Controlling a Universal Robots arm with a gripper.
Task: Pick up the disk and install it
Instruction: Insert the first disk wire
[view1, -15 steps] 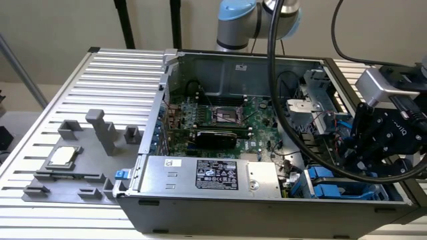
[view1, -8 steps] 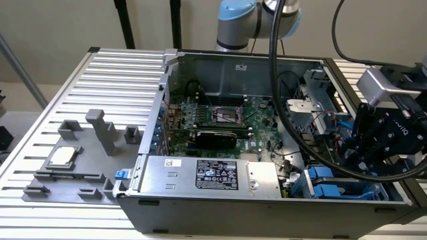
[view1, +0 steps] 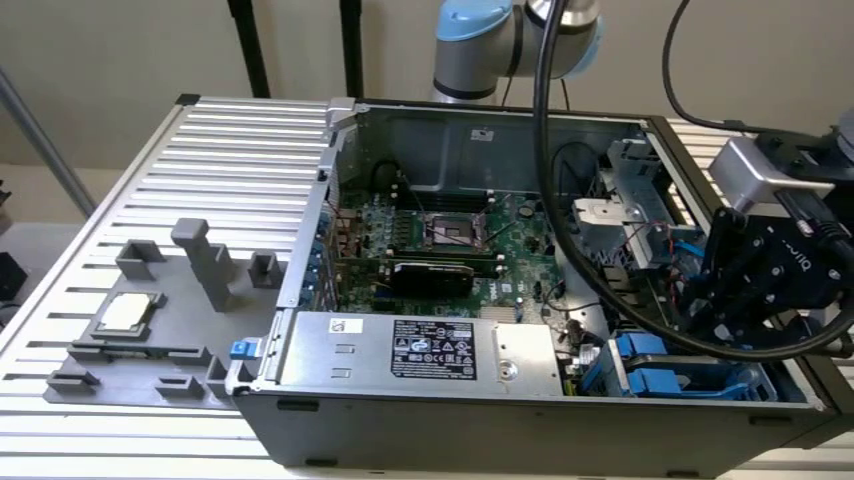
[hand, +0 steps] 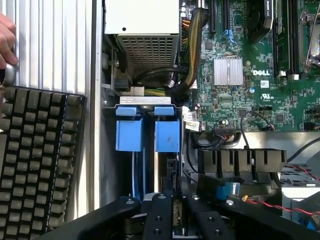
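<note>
Seen from the exterior view's left: a slatted table (view1: 240, 150) with a grey fixture (view1: 147, 350) holding a small chip (view1: 124, 312). Next comes an open computer case (view1: 400, 430). At the exterior view's right, the gripper (hand: 173, 216) hangs low over the drive bay (view1: 694, 380).

Two blue carrier ends stand side by side in that bay. We judge that one of them belongs to the disk (hand: 167, 136), seated edge-on just beside its twin (hand: 131, 134). We cannot tell which is which.

Risks, as we judge them:
- A thick black cable (view1: 561, 200) loops from the arm down across the case. It could snag on the case rim or drag over the motherboard (view1: 454, 240).
- Thin red wires (hand: 280, 205) lie close to the gripper and could be pinched.
- If the disk is tilted, pushing could jam it against the bay rails.
- In the wrist view a person's hand (hand: 6, 40) rests near a keyboard (hand: 40, 160), just beside the case. That is close to a moving arm.

Hidden or unclear:
- The disk's silver body and label are out of sight down in the bay.
- We cannot tell whether the jaws are open, closed or gripping anything.
- We cannot tell how deep the disk sits
</note>
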